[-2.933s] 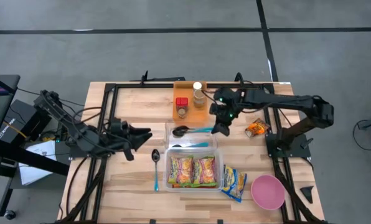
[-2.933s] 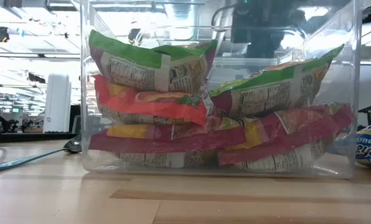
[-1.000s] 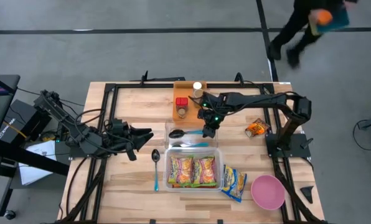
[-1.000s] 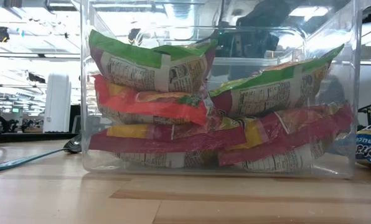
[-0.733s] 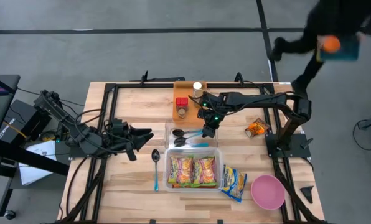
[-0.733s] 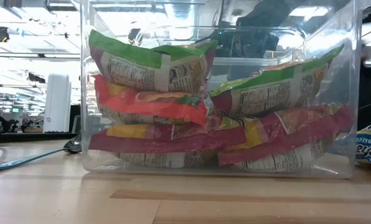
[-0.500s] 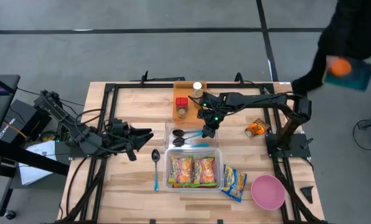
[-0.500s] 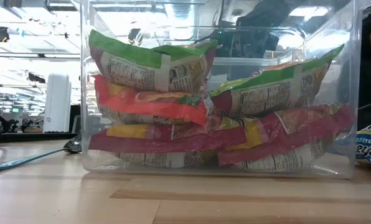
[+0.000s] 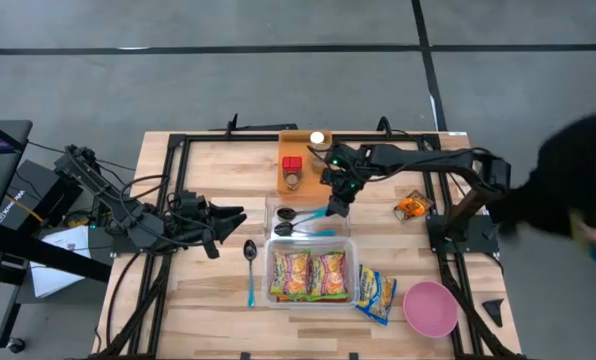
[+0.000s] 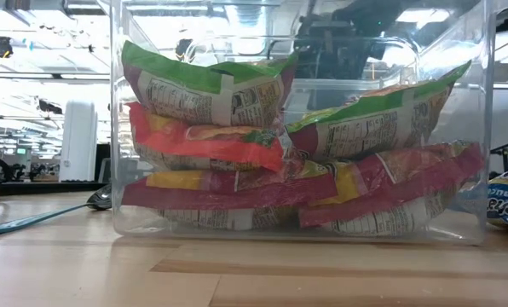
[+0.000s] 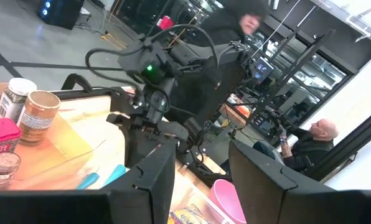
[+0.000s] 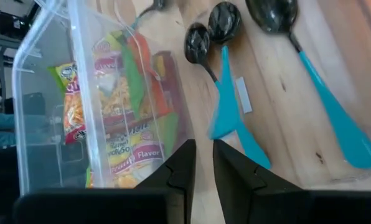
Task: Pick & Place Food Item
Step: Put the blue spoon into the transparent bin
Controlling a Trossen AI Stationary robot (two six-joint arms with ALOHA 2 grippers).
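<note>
Right pincer (image 9: 335, 209) mid-table, fingers slightly apart, empty; left pincer (image 9: 240, 213) parked leftward, part-open.

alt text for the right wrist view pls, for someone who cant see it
Past the right gripper, whose dark fingers stand slightly apart holding nothing, three black spoons with blue handles lie in a clear plastic tray on the wooden table. Beside them stands a clear plastic bin packed with colourful snack packets.

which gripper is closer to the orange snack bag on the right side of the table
Right. The right gripper hangs over the spoon container, a short way from the orange snack bag. The left gripper waits near the table's left side, much farther away.
</note>
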